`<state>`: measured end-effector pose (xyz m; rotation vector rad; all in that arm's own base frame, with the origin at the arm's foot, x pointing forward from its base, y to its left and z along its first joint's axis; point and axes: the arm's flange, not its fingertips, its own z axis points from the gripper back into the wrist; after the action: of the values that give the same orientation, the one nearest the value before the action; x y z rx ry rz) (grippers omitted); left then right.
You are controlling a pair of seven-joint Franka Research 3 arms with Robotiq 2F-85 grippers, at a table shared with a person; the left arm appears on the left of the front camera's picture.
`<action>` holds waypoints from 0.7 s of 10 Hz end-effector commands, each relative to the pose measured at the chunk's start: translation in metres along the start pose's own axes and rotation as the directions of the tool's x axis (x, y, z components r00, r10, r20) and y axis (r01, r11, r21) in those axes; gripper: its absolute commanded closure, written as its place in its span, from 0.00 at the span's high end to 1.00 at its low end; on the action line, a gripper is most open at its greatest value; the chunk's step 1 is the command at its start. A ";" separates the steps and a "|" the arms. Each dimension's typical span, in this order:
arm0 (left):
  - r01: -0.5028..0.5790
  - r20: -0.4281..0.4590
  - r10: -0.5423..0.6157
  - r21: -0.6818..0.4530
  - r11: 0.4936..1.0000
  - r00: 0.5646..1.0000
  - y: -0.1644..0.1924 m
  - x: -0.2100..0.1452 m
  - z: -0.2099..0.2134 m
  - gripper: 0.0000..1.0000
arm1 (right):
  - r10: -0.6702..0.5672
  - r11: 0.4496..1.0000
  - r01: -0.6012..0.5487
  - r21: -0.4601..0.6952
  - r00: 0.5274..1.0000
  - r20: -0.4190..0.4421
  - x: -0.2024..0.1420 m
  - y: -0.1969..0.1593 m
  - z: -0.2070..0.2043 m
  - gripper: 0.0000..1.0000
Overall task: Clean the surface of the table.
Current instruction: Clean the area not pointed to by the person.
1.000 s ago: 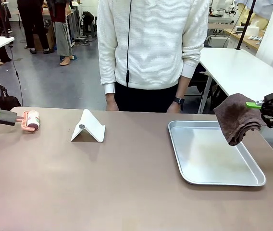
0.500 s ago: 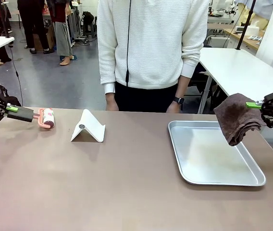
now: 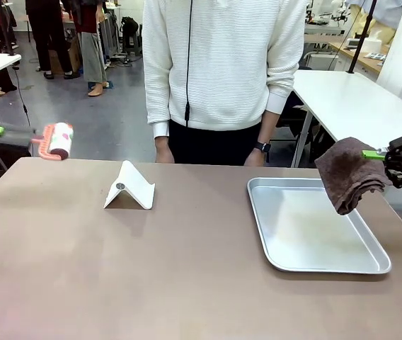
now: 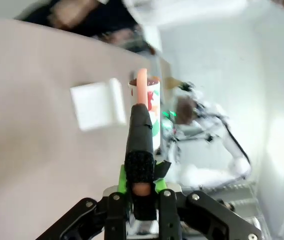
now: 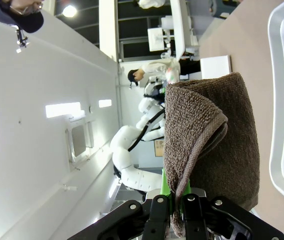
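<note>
My left jaws hover off the table's [image 3: 187, 283] far-left corner, clamped on a roller's [image 3: 59, 140] handle; right jaws pinch a towel [image 3: 349, 173] by the tray's [image 3: 256, 212] right rim.

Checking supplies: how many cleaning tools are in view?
2: lint roller in the left end effector, above the table's left end; brown towel in the right end effector, by the tray's right edge.

No word, brand or number can be read anywhere on the table [image 3: 187, 283] or on what stands on it. The roller [image 4: 154, 105] has a white label with red and green print, but in both the front and left wrist views it is too blurred to read.
</note>
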<state>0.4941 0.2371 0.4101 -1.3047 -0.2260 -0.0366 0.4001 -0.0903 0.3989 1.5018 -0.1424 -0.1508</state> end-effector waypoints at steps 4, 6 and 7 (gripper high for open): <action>-0.021 -0.175 0.008 -0.071 0.997 0.985 -0.042 -0.150 0.063 0.22 | 0.000 1.000 0.000 0.020 1.000 0.001 0.000 0.004 -0.001 0.07; -0.031 -0.160 0.017 -0.083 0.996 0.987 -0.034 -0.192 0.081 0.22 | 0.000 1.000 0.000 0.020 1.000 0.001 0.000 0.004 -0.001 0.07; -0.031 -0.147 0.016 -0.101 0.994 0.989 -0.029 -0.204 0.088 0.22 | 0.000 1.000 0.000 0.020 1.000 0.001 0.000 0.004 -0.001 0.07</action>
<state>0.2849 0.2866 0.4211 -1.3811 -0.0564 -0.1079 0.4001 -0.0903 0.3990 1.5019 -0.1425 -0.1507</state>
